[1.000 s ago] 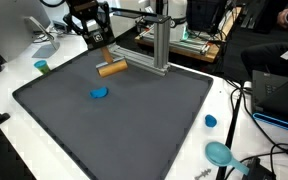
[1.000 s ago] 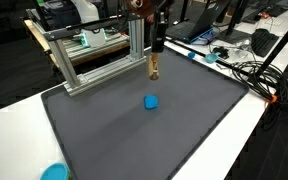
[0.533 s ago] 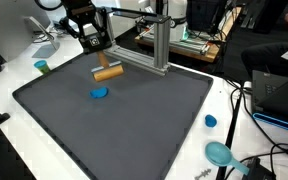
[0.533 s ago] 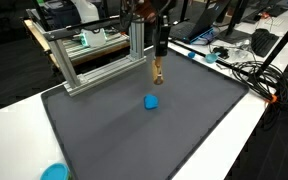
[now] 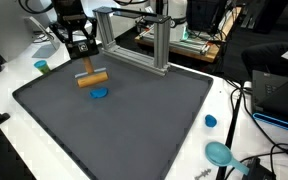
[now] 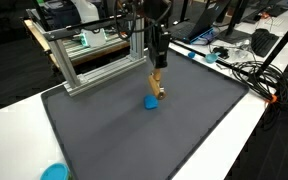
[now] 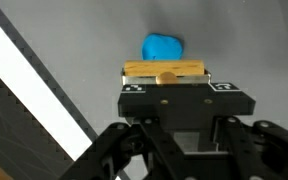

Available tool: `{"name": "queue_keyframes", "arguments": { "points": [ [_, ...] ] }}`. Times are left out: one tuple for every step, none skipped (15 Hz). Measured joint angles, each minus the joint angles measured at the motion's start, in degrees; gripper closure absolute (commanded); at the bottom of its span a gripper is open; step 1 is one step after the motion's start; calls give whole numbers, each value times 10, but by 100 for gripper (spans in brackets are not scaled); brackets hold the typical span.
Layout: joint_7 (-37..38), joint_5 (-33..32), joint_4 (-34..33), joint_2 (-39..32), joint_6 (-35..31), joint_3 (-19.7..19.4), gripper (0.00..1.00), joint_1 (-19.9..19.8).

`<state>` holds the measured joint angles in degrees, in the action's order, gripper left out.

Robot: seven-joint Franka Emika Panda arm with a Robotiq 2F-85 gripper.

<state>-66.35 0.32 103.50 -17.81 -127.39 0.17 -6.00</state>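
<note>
Gripping a wooden cylinder (image 5: 92,79), the closed gripper (image 5: 87,66) is shifted away from the aluminium frame (image 5: 134,40); the wooden cylinder is now held just above the small blue object (image 5: 100,93) on the grey mat (image 5: 134,125).

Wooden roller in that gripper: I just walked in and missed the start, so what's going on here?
The arm's gripper is shut on a wooden roller, holding it crosswise low over the dark mat. A small blue piece lies on the mat right by the roller; whether they touch is unclear.
</note>
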Motion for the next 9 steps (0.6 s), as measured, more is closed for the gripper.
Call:
{"name": "queue_keyframes", "arguments": {
  "points": [
    [-1,-1,1,-1,-1,-1,77,0],
    [-2,-1,1,-1,-1,-1,77,0],
    [-2,-1,1,-1,-1,0,77,0],
    [-3,-1,1,-3,-1,1,77,0],
    [-5,0,1,-7,-2,3,77,0],
    [-8,-1,1,-12,-4,3,77,0],
    [-10,-1,1,-17,-4,3,77,0],
    [-13,-1,0,-22,-4,3,77,0],
    [-16,-1,0,-27,-4,3,77,-1]
  ]
}}
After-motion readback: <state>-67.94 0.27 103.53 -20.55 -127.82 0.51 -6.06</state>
